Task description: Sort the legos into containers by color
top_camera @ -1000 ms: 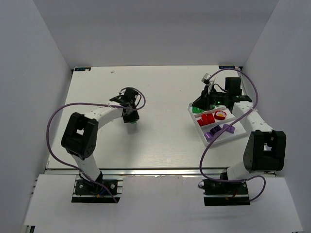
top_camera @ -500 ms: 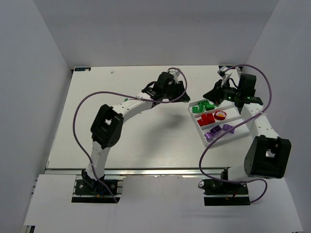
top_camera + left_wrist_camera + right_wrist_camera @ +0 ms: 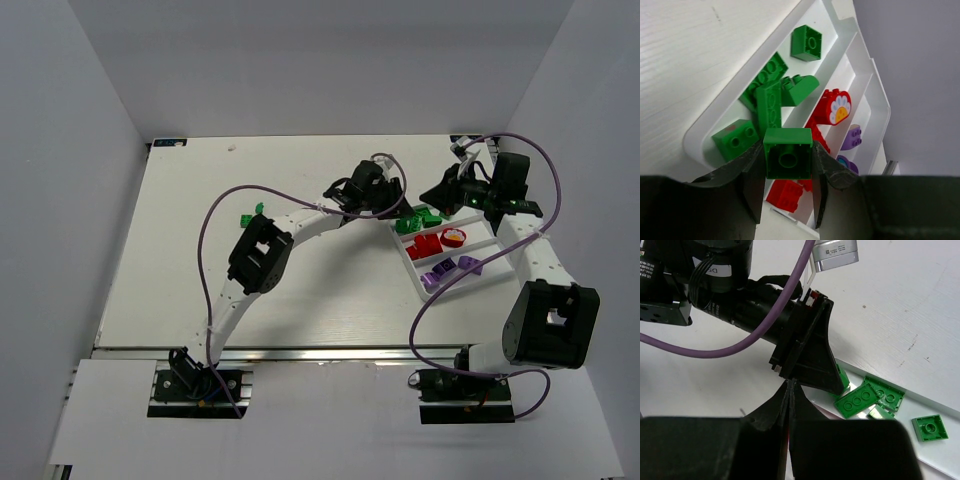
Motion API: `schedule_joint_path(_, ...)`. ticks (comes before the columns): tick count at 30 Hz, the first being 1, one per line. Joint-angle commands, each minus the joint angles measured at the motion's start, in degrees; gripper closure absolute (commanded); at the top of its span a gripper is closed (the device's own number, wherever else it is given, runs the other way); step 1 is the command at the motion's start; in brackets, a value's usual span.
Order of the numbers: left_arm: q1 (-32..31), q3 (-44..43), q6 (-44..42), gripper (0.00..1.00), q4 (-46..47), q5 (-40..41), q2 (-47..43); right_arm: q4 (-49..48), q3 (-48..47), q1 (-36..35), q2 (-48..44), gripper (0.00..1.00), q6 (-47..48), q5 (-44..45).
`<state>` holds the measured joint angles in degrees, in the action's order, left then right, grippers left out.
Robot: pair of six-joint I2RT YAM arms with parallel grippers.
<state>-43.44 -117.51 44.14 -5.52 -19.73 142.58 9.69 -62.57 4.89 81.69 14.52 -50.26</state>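
Green lego [image 3: 788, 160] in left hand [image 3: 788, 150] has reached tray [image 3: 879, 92].

You have bright, even light from above; the table [image 3: 180, 200] carries only faint, soft shadows. In your left wrist view the tray [image 3: 697, 142] is sharp, while the near fingers [image 3: 752, 185] are dark and blurred.

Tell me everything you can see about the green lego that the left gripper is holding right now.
The green lego is a small square brick of glossy plastic, seen from its hollow end with one round tube in the middle. The left gripper holds it by two opposite sides between its black jaws. It hangs over the end of the white tray, near the compartment of other green bricks. Nothing else seems to touch it.
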Motion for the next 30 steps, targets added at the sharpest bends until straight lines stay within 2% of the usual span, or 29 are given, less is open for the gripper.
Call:
schedule_joint_path(1, -0.9, -3.8, 1.3, 0.68, 1.7, -1.0, -1.2, -2.0, 0.7, 0.3, -1.8, 1.00, -0.8, -0.3)
schedule_joint_path(5, -1.5, -4.0, 0.8, 0.52, 0.2, -0.5, -0.7, -2.0, 1.1, 0.3, -1.8, 1.00, -0.8, -0.3)
schedule_joint_path(6, -1.6, -4.2, 0.6, 0.44, -0.6, -0.2, -0.7, -2.0, 1.2, 0.4, -1.7, 1.00, -0.9, -0.3)
schedule_joint_path(12, -1.6, -5.5, 0.1, 0.30, -2.2, 1.1, -0.6, -1.8, 0.9, 0.4, -1.7, 1.00, -0.8, -0.5)
schedule_joint_path(18, -0.8, -4.8, -1.9, 0.33, -4.1, 5.8, -4.4, 0.0, -0.5, 0.5, -2.1, 1.00, 0.5, -1.7)
schedule_joint_path(20, 0.1, -2.1, -3.0, 0.45, -4.4, 9.1, -7.4, 0.9, -1.4, 0.5, -1.9, 1.00, 1.5, -2.4)
schedule_joint_path(22, 1.7, 4.5, -3.4, 0.58, -4.1, 10.9, -13.2, 2.2, -1.9, 0.5, -1.8, 0.96, 3.2, -3.3)
schedule_joint_path(23, 2.4, 7.2, -4.1, 0.72, -4.1, 11.5, -15.5, 2.6, -1.9, 0.5, -1.6, 0.93, 3.8, -3.6)
schedule_joint_path(25, 4.4, 15.2, -5.0, 0.79, -4.5, 14.3, -22.3, 3.4, -2.3, 0.5, -1.5, 0.83, 4.9, -4.5)
schedule_joint_path(26, 5.0, 17.7, -6.0, 0.79, -5.4, 15.1, -24.6, 3.9, -2.3, 0.4, -1.4, 0.79, 5.6, -4.9)
schedule_joint_path(27, 6.4, 20.2, -6.5, 0.78, -6.1, 17.1, -26.8, 4.7, -2.5, 0.3, -1.2, 0.68, 6.4, -5.1)
schedule_joint_path(28, 7.0, 24.6, -7.4, 0.73, -7.1, 18.1, -31.0, 6.0, -2.6, 0.2, -1.1, 0.63, 8.0, -5.2)
schedule_joint_path(29, 7.7, 26.6, -7.8, 0.61, -9.3, 18.9, -33.1, 6.7, -2.6, 0.0, -0.7, 0.60, 8.9, -5.4)
schedule_joint_path(30, 8.9, 28.5, -8.3, 0.54, -10.4, 22.4, -35.0, 7.5, -2.8, -0.1, -0.7, 0.55, 10.0, -5.5)
